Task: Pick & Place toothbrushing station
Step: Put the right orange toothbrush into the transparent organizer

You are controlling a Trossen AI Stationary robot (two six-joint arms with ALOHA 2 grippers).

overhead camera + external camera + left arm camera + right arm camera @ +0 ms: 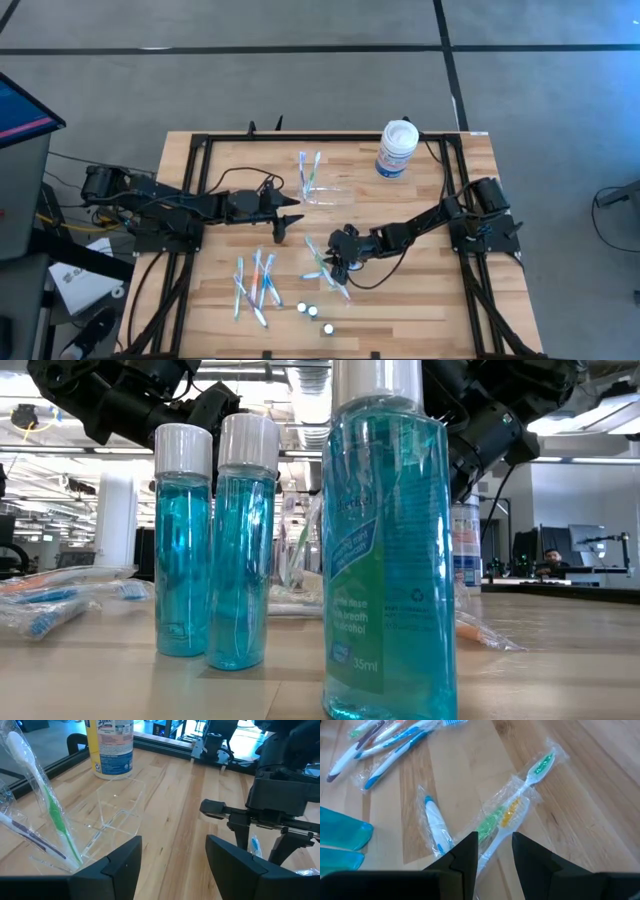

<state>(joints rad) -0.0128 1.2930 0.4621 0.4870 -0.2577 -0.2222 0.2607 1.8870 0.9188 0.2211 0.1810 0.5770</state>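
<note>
The small clear, colourless plastic organizer (117, 810) sits on the wooden table (420, 300) toward the far edge, just short of the white jar with a blue label (397, 148). From above it is hard to make out; only the wrapped toothbrushes (309, 172) standing in it give it away.

The left end effector (288, 222) hovers just beside the organizer, fingers half open and empty.

The right end effector (495, 851) is low over two wrapped white toothbrushes, one with green bristles and one with yellow; its fingers straddle a handle, partly closed, though whether they actually pinch it I cannot tell.

Three blue mouthwash bottles with white caps (385, 540) fill the low view, hiding most of the table behind them.
</note>
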